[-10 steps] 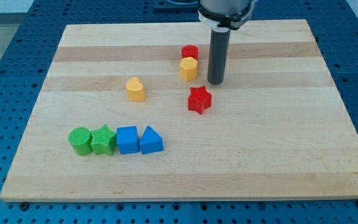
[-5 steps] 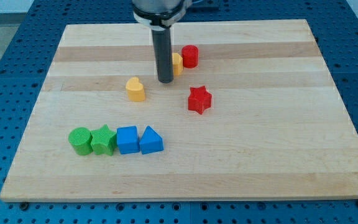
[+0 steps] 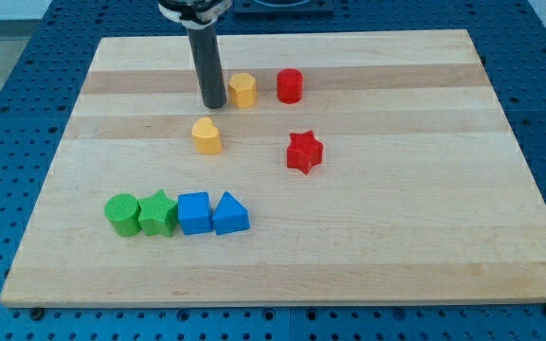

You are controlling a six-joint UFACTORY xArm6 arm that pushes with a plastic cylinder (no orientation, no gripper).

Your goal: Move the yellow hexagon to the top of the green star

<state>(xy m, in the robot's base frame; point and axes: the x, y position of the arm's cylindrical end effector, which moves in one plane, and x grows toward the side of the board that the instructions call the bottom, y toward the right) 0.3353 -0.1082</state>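
The wooden worktop (image 3: pixel 425 237) carries the same eight blocks, but over the last second the arm has swept from the view's right of the yellow hexagon (image 3: pixel 243 90) across to its left, and the rod's tip (image 3: pixel 213 104) now rests just beside that block on its left side, close enough that contact cannot be ruled out. The hexagon has slid away from the red cylinder (image 3: pixel 290 85), which it formerly touched, and now sits apart from it near the view's top. The green star (image 3: pixel 157 213) lies far below, between the green cylinder (image 3: pixel 121 213) and the blue cube (image 3: pixel 194 212), so the hexagon remains well short of its goal. There is no pincer on this arm, so none can be described as spread or pressed. No brand, label or writing is readable anywhere.
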